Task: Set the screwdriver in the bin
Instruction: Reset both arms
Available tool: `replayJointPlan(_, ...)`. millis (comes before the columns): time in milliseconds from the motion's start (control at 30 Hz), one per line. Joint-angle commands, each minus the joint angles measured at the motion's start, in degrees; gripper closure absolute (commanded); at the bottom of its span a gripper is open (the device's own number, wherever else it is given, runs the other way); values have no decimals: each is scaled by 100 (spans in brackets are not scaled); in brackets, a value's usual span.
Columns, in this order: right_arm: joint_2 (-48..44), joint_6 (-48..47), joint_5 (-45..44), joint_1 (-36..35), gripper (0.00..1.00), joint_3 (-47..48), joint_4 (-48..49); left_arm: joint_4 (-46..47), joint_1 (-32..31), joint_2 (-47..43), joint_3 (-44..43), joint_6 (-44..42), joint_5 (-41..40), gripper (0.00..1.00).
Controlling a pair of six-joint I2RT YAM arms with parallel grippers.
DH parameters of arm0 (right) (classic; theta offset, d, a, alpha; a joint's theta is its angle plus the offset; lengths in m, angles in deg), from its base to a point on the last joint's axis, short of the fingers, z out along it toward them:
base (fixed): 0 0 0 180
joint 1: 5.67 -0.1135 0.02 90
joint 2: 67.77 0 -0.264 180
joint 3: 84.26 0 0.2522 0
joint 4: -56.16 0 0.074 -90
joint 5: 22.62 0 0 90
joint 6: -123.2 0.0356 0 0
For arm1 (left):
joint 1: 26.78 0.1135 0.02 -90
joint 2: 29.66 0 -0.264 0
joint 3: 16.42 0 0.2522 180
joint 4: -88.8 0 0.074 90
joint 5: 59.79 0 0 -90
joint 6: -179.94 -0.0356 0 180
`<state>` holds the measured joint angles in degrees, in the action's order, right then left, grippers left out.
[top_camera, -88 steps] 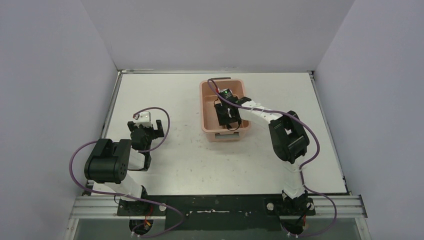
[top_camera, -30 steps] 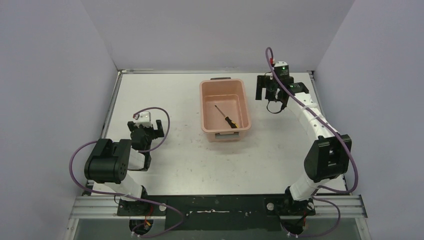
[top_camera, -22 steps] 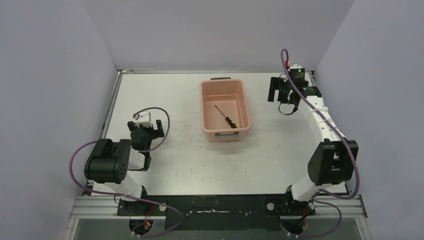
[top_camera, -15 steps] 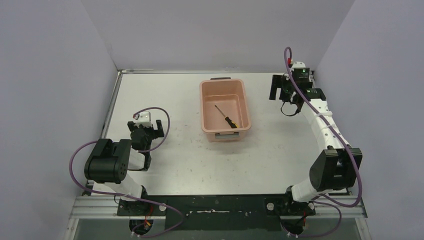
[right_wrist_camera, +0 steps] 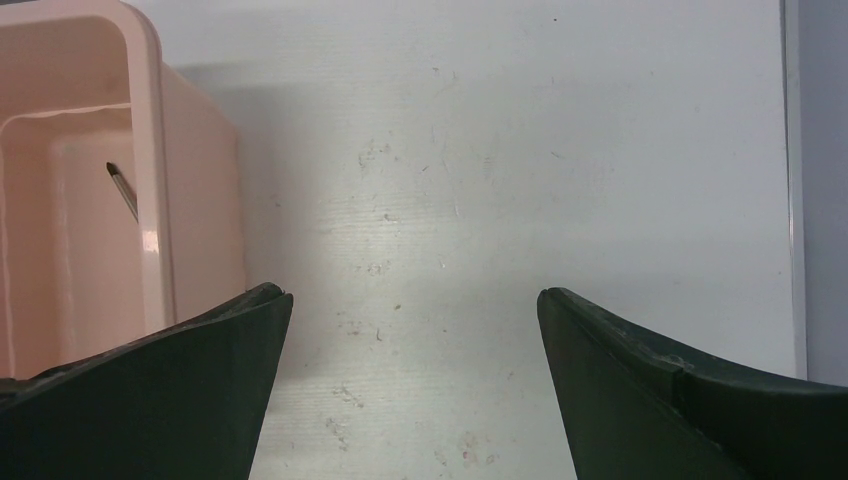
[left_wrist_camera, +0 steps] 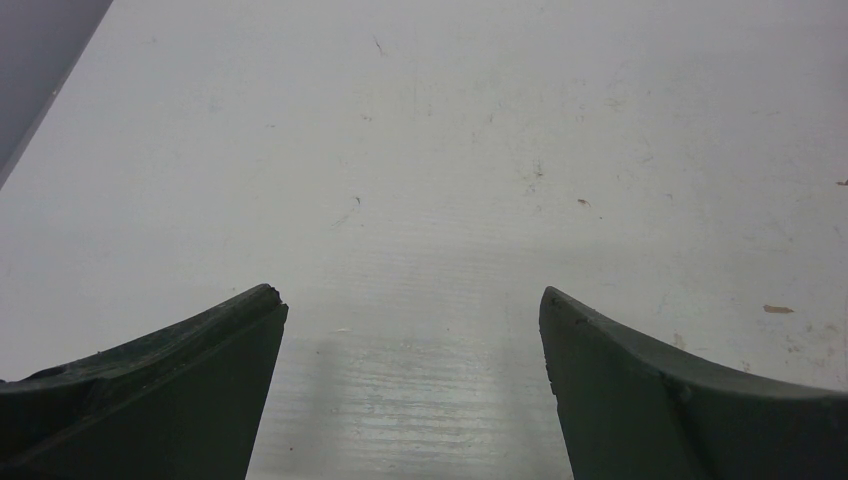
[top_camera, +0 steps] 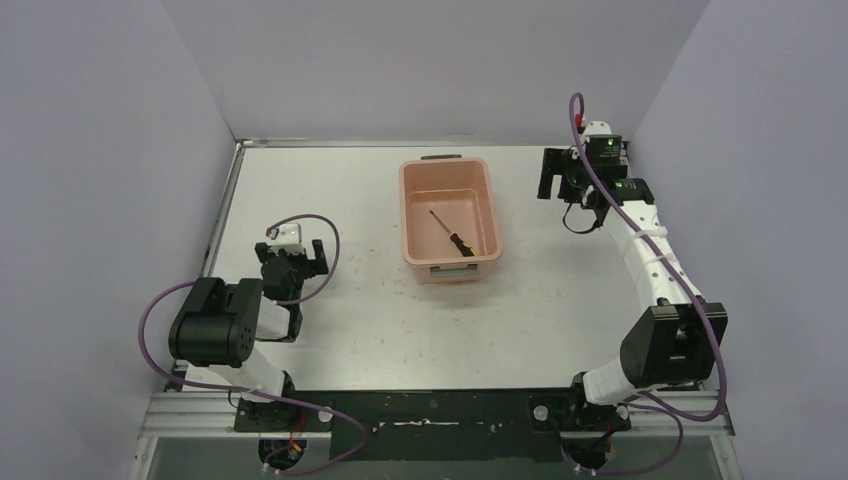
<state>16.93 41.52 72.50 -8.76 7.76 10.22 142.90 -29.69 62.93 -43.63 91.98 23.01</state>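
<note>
The screwdriver (top_camera: 452, 233) lies inside the bin (top_camera: 404, 215), toward the counter's (top_camera: 330, 330) far edge. Both tools gape wide and empty, the right tool (top_camera: 551, 175) near the far right corner and the left tool (top_camera: 298, 256) near the left edge. The only risk I see is an arm swinging home and knocking the bin.

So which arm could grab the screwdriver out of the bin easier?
Probably right. The right hand hangs open just beside the bin, where the screwdriver lies. The left hand, also open, sits farther off over bare table.

White scuffed tabletop (top_camera: 380, 330); plain pale lavender walls (top_camera: 430, 60) on three sides; even light.
</note>
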Motion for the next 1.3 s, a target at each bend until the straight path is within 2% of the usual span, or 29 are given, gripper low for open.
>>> replayJointPlan(0,-259,-11,32,2,0,-44,255,167,-7,-30,-98,-50,32,3)
replayJointPlan(1267,-453,-5,-12,-3,0,126,331,167,-7,-31,-104,-52,30,3)
